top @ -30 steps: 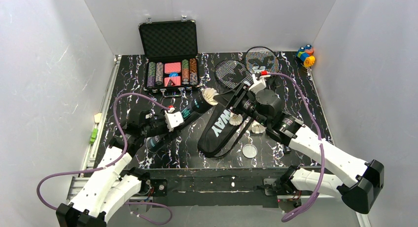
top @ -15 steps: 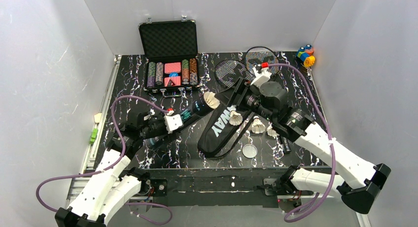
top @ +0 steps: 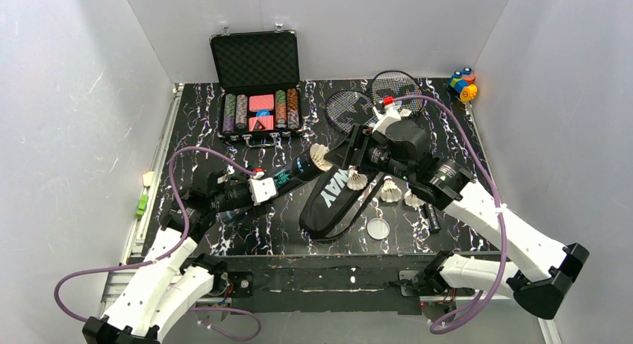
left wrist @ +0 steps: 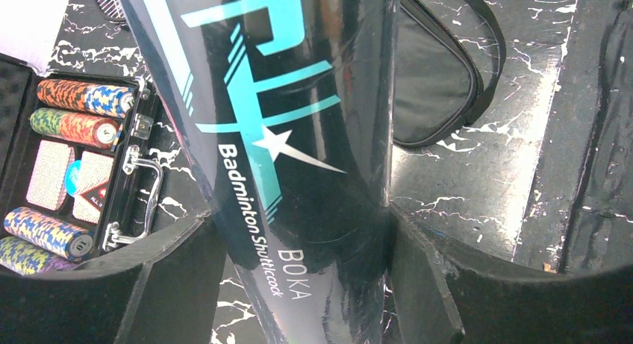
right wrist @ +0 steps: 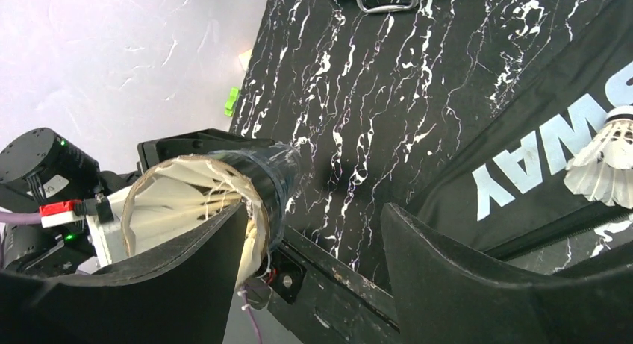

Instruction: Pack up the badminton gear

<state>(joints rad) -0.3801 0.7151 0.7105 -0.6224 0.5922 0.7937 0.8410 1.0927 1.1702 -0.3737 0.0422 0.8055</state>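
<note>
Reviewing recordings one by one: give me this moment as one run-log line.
left gripper: shut on tube | right gripper: open beside tube mouth | shuttlecock: seated in mouth, skirt protruding | loose shuttlecock: lying on bag

Both arms same build: left arm, right arm, white shell links, black joint housings. Purple cable looped along each, red plug at white wrist block. Claw fingers matte black, thick wedges.
</note>
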